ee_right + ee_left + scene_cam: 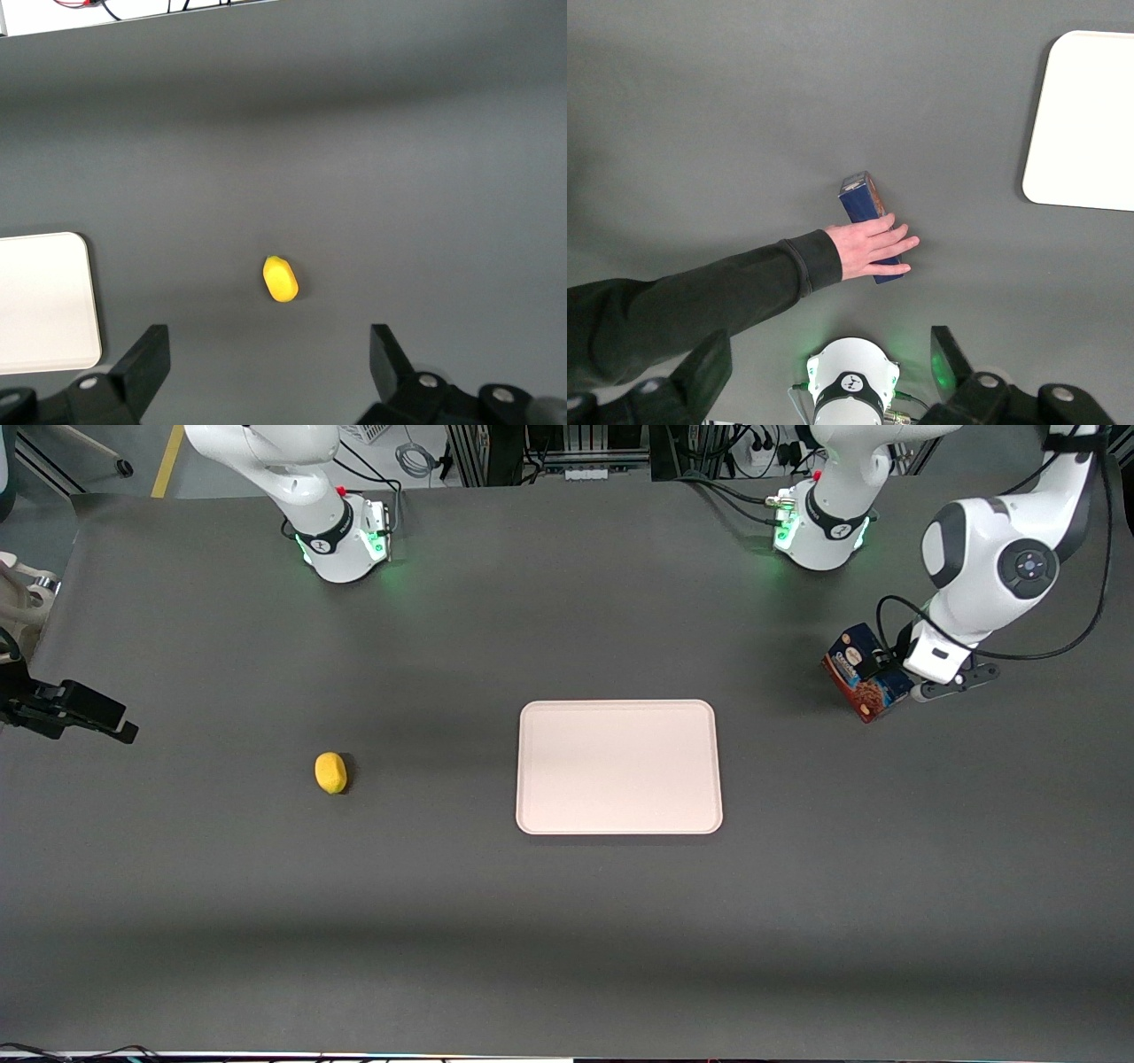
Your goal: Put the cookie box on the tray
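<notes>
The cookie box, dark blue with a reddish-brown side, hangs tilted on one corner toward the working arm's end of the table. My left gripper is shut on its upper part, coming in from the side. The pale pink tray lies flat mid-table, nearer the front camera than the box and well apart from it. The left wrist view disagrees. There the cookie box lies flat on the mat under a person's sleeved hand. The gripper shows with nothing in it, and the tray is off to one side.
A yellow lemon-like object sits on the mat toward the parked arm's end, about level with the tray; the right wrist view shows that lemon-like object too. The working arm's base stands farther from the front camera than the box.
</notes>
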Robot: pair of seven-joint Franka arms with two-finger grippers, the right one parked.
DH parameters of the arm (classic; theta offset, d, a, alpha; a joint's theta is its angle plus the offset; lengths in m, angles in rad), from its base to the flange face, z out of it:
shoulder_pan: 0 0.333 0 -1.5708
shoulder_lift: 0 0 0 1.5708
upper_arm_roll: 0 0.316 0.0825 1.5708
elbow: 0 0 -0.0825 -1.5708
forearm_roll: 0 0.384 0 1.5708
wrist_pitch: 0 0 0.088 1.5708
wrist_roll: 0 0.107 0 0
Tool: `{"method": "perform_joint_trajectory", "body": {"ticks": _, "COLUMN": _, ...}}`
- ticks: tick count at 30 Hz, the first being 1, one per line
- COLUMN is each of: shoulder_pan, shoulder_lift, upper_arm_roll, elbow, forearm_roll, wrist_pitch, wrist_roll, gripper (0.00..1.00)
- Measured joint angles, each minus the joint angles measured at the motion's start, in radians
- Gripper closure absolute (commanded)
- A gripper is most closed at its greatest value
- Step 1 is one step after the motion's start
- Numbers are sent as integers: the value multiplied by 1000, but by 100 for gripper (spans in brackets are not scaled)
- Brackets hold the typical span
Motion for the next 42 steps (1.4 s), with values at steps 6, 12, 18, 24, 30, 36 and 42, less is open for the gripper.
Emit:
{"method": "perform_joint_trajectory", "body": {"ticks": 6, "shoulder_pan": 0, "shoulder_lift": 1, "upper_arm_roll": 0, "elbow": -4, "forearm_roll": 0, "wrist_pitch": 7, "wrist_roll": -2, "gripper": 91}}
{"method": "perform_joint_trajectory", "body": {"ticks": 12, "shoulder_pan": 0, "shoulder_lift": 1, "upper_arm_roll": 0, "elbow": 1, "forearm_roll": 0, "wrist_pitch": 7, "wrist_roll": -15, "gripper": 91}}
{"method": "perform_joint_trajectory", "body": {"ticks": 18, "shoulder_pan": 0, "shoulder_lift": -6, "upper_arm_roll": -3, "elbow": 52, "forearm_roll": 0, "wrist_pitch": -40, "wrist_roll": -19, "gripper": 91}}
{"method": "perform_joint_trajectory", "body": {"ticks": 24, "shoulder_pan": 0, "shoulder_lift": -47, "upper_arm_roll": -22, "elbow": 242, "forearm_roll": -1, "wrist_pitch": -300, "wrist_roll": -29, "gripper": 90}}
{"method": "perform_joint_trajectory", "body": {"ticks": 30, "shoulder_pan": -1, "shoulder_lift": -82, "upper_arm_roll": -87, "elbow": 507, "forearm_roll": -7, "wrist_pitch": -585, "wrist_roll": -74, "gripper": 90}}
{"method": "perform_joint_trajectory", "body": {"ticks": 36, "shoulder_pan": -4, "shoulder_lift": -68, "upper_arm_roll": -192, "elbow": 718, "forearm_roll": -46, "wrist_pitch": -744, "wrist_roll": -110, "gripper": 90}}
{"method": "perform_joint_trajectory", "body": {"ticks": 42, "shoulder_pan": -8, "shoulder_lift": 29, "upper_arm_roll": -341, "elbow": 872, "forearm_roll": -60, "wrist_pitch": -795, "wrist_roll": -169, "gripper": 89}}
